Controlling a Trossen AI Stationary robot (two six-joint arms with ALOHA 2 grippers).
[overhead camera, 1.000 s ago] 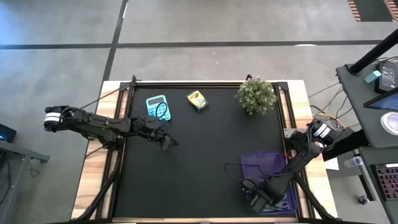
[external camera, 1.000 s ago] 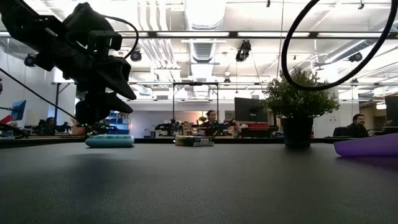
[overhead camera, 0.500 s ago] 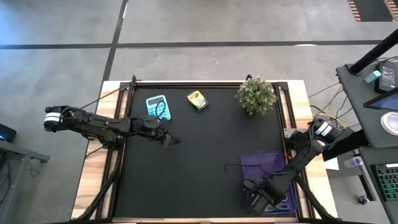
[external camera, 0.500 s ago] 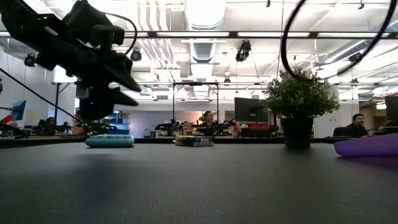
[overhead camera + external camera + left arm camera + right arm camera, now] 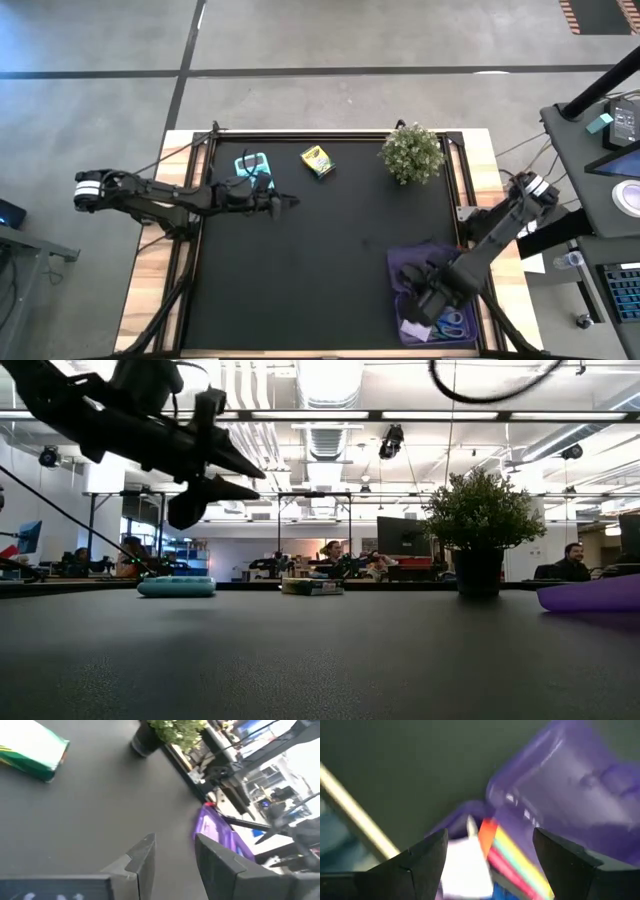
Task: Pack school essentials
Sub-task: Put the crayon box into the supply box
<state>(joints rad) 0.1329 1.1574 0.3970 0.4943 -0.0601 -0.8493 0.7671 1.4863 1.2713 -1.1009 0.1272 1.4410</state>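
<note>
Stationery (image 5: 492, 852) lies in the translucent purple case (image 5: 425, 290) at the table's (image 5: 320, 270) near right corner: a white note pad (image 5: 414, 329), blue-handled scissors (image 5: 449, 322), an orange eraser and coloured pens. Right gripper (image 5: 432, 300) hangs over the case, fingers spread wide and empty. Left gripper (image 5: 283, 203) hovers beside the teal calculator (image 5: 250, 168), fingers narrowly parted, holding nothing. Yellow crayon box (image 5: 317, 160) sits near the potted plant (image 5: 411, 153)

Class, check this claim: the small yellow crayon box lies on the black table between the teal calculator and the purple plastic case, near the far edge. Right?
Not quite. In the high view the small yellow crayon box lies on the black table near the far edge, between the teal calculator and the bushy green potted plant. The translucent purple plastic case sits at the near right corner.
</note>
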